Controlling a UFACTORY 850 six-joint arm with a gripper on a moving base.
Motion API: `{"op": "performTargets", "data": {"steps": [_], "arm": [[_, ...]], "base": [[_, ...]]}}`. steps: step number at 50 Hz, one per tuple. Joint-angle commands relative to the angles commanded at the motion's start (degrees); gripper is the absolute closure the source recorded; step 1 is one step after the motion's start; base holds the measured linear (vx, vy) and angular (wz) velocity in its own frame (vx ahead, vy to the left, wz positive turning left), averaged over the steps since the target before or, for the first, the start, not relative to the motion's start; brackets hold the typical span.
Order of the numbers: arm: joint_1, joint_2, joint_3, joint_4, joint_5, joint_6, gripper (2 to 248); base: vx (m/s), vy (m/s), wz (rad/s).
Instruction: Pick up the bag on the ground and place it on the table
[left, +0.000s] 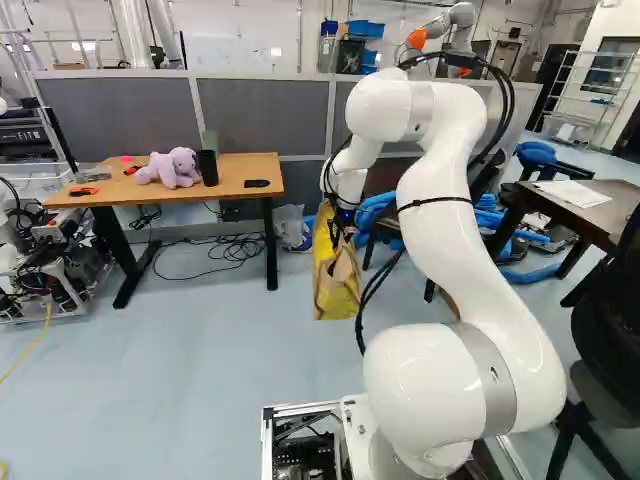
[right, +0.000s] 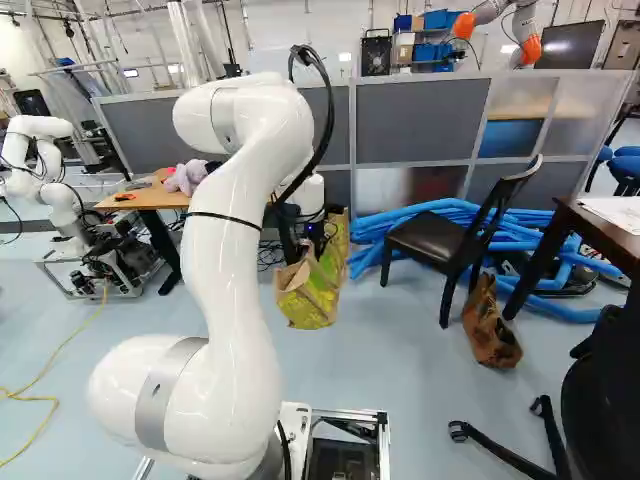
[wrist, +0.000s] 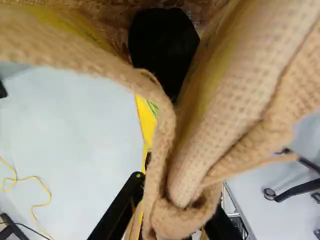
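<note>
1 gripper (right: 317, 236) pinches 1 yellow-&-tan burlap bag (right: 308, 297), up off the floor (right: 380, 400). 1 brown bag (right: 490, 325) sits nr a black chair (right: 428, 240). 1 table (left: 232, 178) w/ 1 purple plush toy (left: 175, 168).

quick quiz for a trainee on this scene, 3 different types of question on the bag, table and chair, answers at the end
1. True or false: the yellow-and-tan woven bag is pinched in the black two-fingered claw.

2. What sits on the light-brown wooden table with dark legs?
a) a red metal kettle
b) a purple plush toy
c) a white ceramic vase

3. Fill in: in the right base view, a dark wooden chair with a black seat stands before a pile of ____ hoses.

Key: 1 true; 2 b; 3 blue
</note>
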Motion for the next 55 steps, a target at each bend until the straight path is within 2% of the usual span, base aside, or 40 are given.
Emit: {"op": "performTargets", "data": {"steps": [55], "arm": [[-0.51, 6.44, -2.05, -4.10, -9.48, 0.00, 229]], "base": [[0.000, 0.000, 0.000]]}}
